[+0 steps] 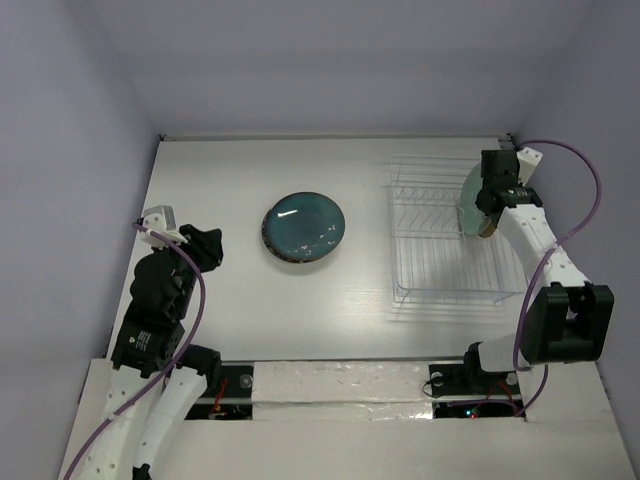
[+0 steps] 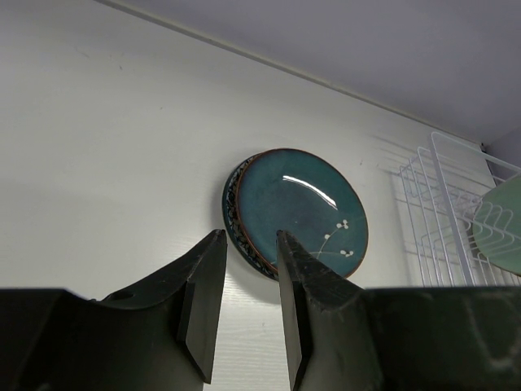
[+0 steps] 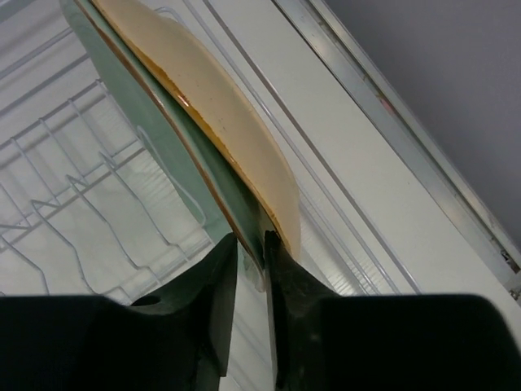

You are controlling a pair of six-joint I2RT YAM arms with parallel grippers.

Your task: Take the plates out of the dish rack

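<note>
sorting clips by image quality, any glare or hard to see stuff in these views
Top external: white glare patch on the teal plate; dish rack wires faint against the white table. Left wrist: bright streak across the same plate. Right wrist: small glints on the pale green plate's rim, glossy and unevenly lit.

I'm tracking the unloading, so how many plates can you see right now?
4. A glossy teal plate sits atop a dark patterned plate on the table; a pale green plate and a tan plate stand in the dish rack. The stack may hide more.
</note>
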